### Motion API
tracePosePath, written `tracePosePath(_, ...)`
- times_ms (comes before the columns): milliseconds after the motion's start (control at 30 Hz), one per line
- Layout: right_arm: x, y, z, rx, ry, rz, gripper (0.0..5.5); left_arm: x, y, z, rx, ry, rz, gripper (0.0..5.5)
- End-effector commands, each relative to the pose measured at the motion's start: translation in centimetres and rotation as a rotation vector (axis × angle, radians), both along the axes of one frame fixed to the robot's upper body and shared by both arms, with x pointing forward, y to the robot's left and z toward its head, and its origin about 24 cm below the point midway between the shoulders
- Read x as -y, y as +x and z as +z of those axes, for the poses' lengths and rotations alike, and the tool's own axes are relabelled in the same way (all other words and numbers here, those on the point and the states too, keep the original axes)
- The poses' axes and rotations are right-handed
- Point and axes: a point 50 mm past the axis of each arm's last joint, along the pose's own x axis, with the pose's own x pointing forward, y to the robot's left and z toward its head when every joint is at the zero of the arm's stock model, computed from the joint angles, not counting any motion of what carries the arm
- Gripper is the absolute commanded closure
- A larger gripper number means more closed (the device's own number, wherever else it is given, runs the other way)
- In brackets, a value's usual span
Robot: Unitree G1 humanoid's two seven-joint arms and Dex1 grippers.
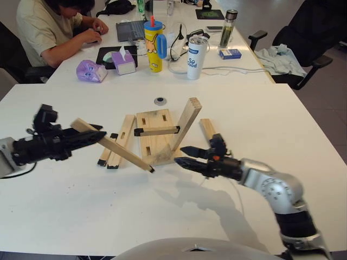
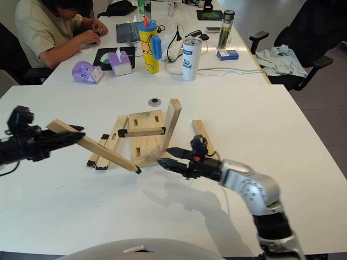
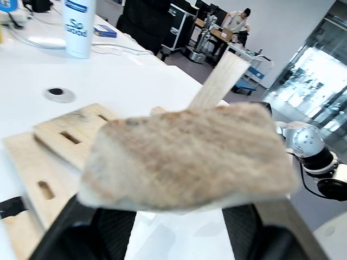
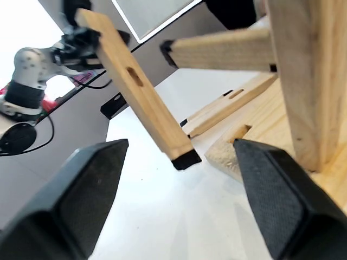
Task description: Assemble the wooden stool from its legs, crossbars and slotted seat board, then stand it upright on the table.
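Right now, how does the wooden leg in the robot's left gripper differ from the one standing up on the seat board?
The held leg is clamped in the left gripper and slants down toward the table; the standing leg rises, slightly tilted, from the seat board with no gripper on it. The standing leg carries a crossbar jutting sideways; the held leg's slot is empty. Both are pale wooden bars.

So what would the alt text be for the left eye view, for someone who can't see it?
The robot's left tool holds a wooden leg slanted over a white table, its lower end near the slotted seat board, which lies flat with a second leg rising from it. The right tool hovers open beside the board.
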Motion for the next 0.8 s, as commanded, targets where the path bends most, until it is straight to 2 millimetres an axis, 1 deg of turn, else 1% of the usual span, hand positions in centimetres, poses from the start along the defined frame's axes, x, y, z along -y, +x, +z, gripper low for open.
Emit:
tracePosePath(33, -3.1, 0.4, -1.8, -0.029, 0.019, -0.096, 1.90, -1.2, 0.5, 1.9, 0.078, 0.052, -0.005, 3.44)
tracePosePath(167, -4.5, 1.3, -3.2, -0.039, -0.026, -0.212, 1.90, -1.8, 1.0, 2.2, 0.101, 0.065, -0.007, 3.44)
tracePosePath(233, -4.7, 1.5, -3.6, -0.030, -0.052, -0.257, 1.90, -1.9, 1.4, 2.7, 0.128, 0.057, -0.002, 3.44)
tracePosePath(300, -4.3, 1.8, -3.7, -0.011, -0.089, -0.298, 1.90, -1.7, 1.9, 3.1, 0.159, 0.041, -0.002, 3.44)
tracePosePath(367, -3.6, 2.0, -3.8, 0.005, -0.131, -0.319, 1.90, -1.2, 2.4, 3.2, 0.185, 0.032, 0.003, 3.44)
tracePosePath(467, -2.5, 2.6, -3.9, 0.015, -0.158, -0.349, 1.90, -0.2, 2.6, 3.0, 0.217, 0.008, 0.034, 3.44)
tracePosePath(533, -2.2, 2.8, -3.7, 0.024, -0.163, -0.345, 1.90, 1.0, 2.5, 2.5, 0.223, -0.004, 0.025, 3.44)
tracePosePath(600, -1.8, 3.1, -3.6, 0.029, -0.170, -0.362, 1.90, 2.2, 2.4, 1.7, 0.222, 0.023, 0.010, 3.44)
tracePosePath(700, -1.9, 3.1, -3.8, 0.031, -0.185, -0.336, 1.90, 3.0, 2.4, 1.1, 0.226, 0.042, 0.013, 3.44)
tracePosePath(800, -2.6, 2.2, -4.7, 0.034, -0.255, -0.275, 1.90, 3.4, 2.9, 0.7, 0.244, 0.079, 0.022, 3.44)
